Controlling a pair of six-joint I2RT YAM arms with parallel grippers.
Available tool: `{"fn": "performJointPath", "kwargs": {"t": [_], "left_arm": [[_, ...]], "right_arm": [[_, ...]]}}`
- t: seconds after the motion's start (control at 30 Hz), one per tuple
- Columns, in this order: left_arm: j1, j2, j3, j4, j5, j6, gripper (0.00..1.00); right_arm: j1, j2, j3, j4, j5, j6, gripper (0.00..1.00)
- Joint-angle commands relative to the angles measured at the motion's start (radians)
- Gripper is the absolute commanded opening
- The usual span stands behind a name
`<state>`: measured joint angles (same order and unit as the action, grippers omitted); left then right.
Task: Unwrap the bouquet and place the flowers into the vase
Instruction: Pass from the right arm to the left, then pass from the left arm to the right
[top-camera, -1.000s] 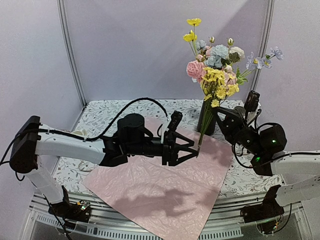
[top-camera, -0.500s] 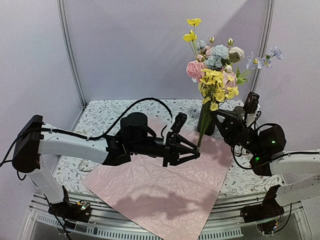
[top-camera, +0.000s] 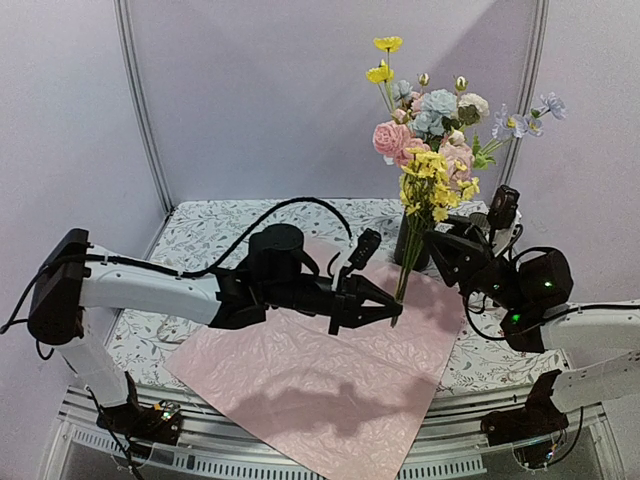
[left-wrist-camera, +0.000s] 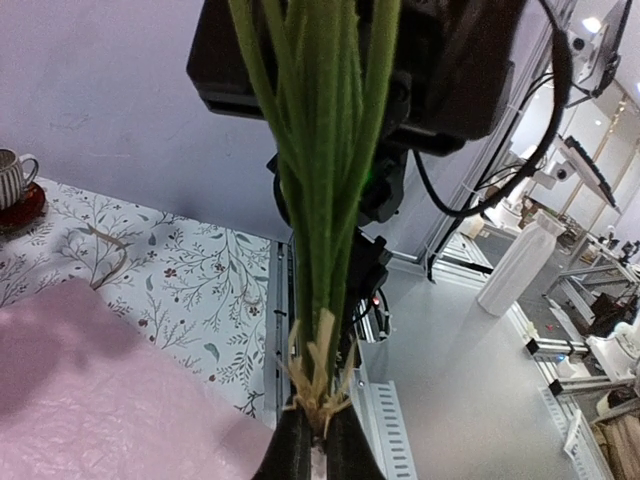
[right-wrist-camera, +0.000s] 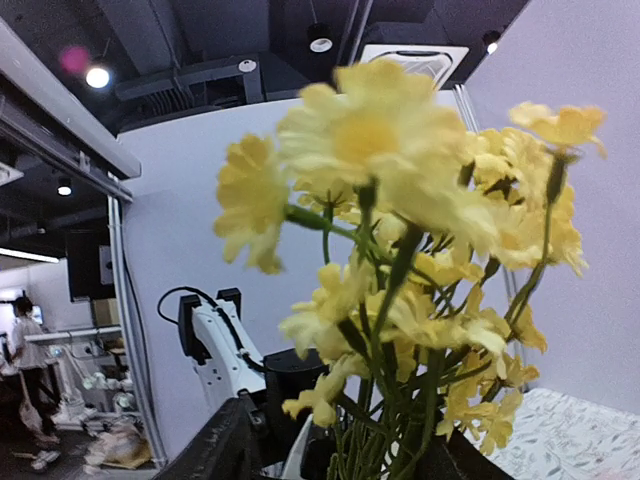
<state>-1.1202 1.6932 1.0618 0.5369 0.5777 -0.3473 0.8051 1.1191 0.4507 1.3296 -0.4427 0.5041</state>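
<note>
The bouquet is undone: its pink wrapping paper (top-camera: 330, 370) lies spread flat on the table. A bunch of yellow flowers (top-camera: 436, 185) stands upright on green stems (left-wrist-camera: 320, 190). My left gripper (top-camera: 388, 311) is shut on the stems' lower end, where frayed tan raffia (left-wrist-camera: 322, 375) sticks out above the fingertips (left-wrist-camera: 345, 455). My right gripper (top-camera: 437, 252) stands open higher up, its fingers (right-wrist-camera: 205, 440) apart on either side of the stems (right-wrist-camera: 395, 440). The black vase (top-camera: 421, 258) is just behind, partly hidden, holding pink, blue and cream flowers (top-camera: 432, 108).
A floral tablecloth (top-camera: 210, 230) covers the table. A small ribbed cup on a red saucer (left-wrist-camera: 14, 185) stands at the table's right side. The table's right edge and metal frame (left-wrist-camera: 385, 420) lie beyond the held stems.
My left gripper has closed on the bottom of the stems. My right gripper has opened and released them. The yellow bunch has sunk slightly.
</note>
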Motion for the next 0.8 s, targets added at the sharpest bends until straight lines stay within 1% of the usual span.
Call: {"fn": "performJointPath", "kwargs": {"t": [0.0, 0.1, 0.13, 0.27, 0.4, 0.5, 0.57, 0.6, 0.67, 0.77], "left_arm": [[0.0, -0.054, -0.005, -0.073, -0.025, 0.048, 0.0], [0.003, -0.076, -0.019, -0.091, -0.022, 0.07, 0.0], [0.003, -0.083, -0.022, -0.097, -0.022, 0.078, 0.0], [0.003, -0.095, -0.016, -0.142, -0.027, 0.116, 0.0], [0.002, -0.102, 0.004, -0.187, -0.022, 0.153, 0.0], [0.003, -0.104, 0.024, -0.211, -0.013, 0.174, 0.0], [0.003, -0.103, 0.046, -0.231, -0.011, 0.186, 0.0], [0.003, -0.102, 0.056, -0.243, -0.01, 0.191, 0.0], [0.002, -0.1, 0.066, -0.254, -0.01, 0.198, 0.0], [0.003, -0.096, 0.074, -0.265, -0.007, 0.201, 0.0]], "right_arm": [[0.004, -0.082, -0.013, -0.142, 0.018, -0.035, 0.62], [0.004, -0.15, -0.004, -0.321, 0.002, -0.071, 0.76], [0.003, -0.17, 0.007, -0.385, -0.007, -0.092, 0.78], [0.004, -0.22, 0.048, -0.636, -0.043, -0.138, 0.82], [0.005, -0.236, 0.061, -0.763, -0.14, -0.182, 0.81], [0.005, -0.218, 0.072, -0.804, -0.193, -0.224, 0.75], [0.004, -0.201, 0.078, -0.803, -0.225, -0.241, 0.69], [0.004, -0.195, 0.079, -0.794, -0.236, -0.248, 0.64], [0.004, -0.182, 0.081, -0.771, -0.241, -0.248, 0.58], [0.004, -0.172, 0.073, -0.717, -0.257, -0.24, 0.51]]}}
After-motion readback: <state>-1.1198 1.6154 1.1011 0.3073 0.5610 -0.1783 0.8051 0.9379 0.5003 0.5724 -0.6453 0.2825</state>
